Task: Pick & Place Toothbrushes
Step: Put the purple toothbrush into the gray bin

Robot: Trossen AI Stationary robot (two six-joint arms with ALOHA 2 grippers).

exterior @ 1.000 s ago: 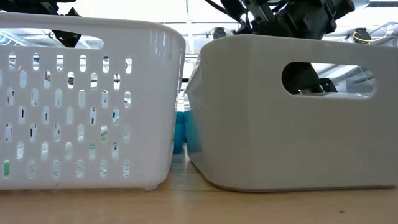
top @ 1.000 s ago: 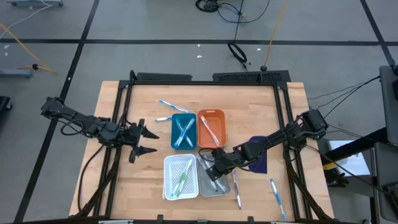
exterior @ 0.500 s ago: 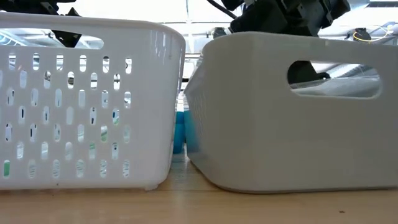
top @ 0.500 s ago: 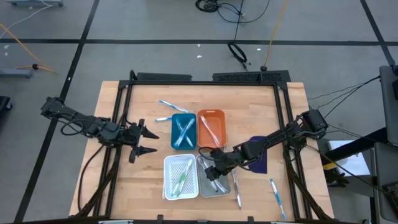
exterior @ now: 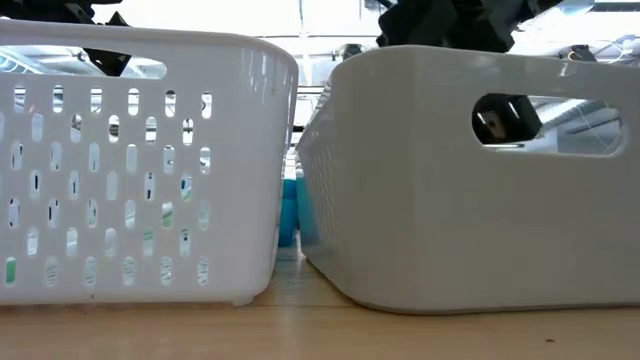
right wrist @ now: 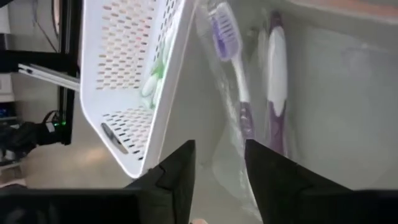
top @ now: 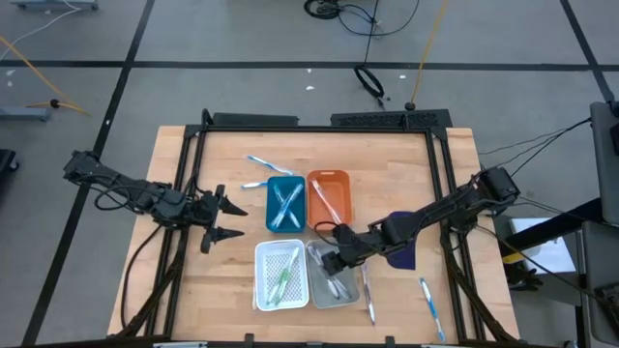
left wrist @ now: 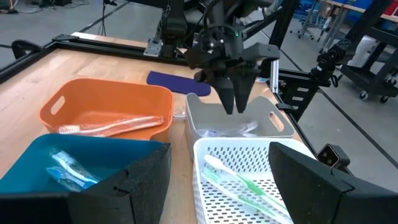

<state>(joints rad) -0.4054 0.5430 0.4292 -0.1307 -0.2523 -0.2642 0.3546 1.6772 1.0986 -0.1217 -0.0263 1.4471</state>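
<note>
My right gripper (top: 334, 258) hangs open above the grey tray (top: 332, 280), fingers slanting down, with nothing between them (right wrist: 221, 186). Below it two purple-and-white toothbrushes (right wrist: 239, 93) lie on the tray's floor. Green toothbrushes (left wrist: 236, 180) lie in the white perforated tray (top: 280, 275), light blue ones in the teal tray (top: 284, 203), and a pale one (left wrist: 112, 127) in the orange tray (top: 329, 198). Loose toothbrushes lie flat on the table at the far side (top: 259, 164) and near the front right (top: 428, 307). My left gripper (top: 230, 220) waits open at the table's left.
A dark blue pad (top: 401, 253) lies on the table right of the grey tray, under my right arm. Another loose toothbrush (top: 368, 295) lies beside the grey tray. A black frame (top: 319, 121) runs round the table. Bare wood shows at the near left (top: 203, 290).
My right gripper has risen a little out of the grey tray, staying above it. In the low view the grey tray has shifted slightly. My left arm has kept still.
</note>
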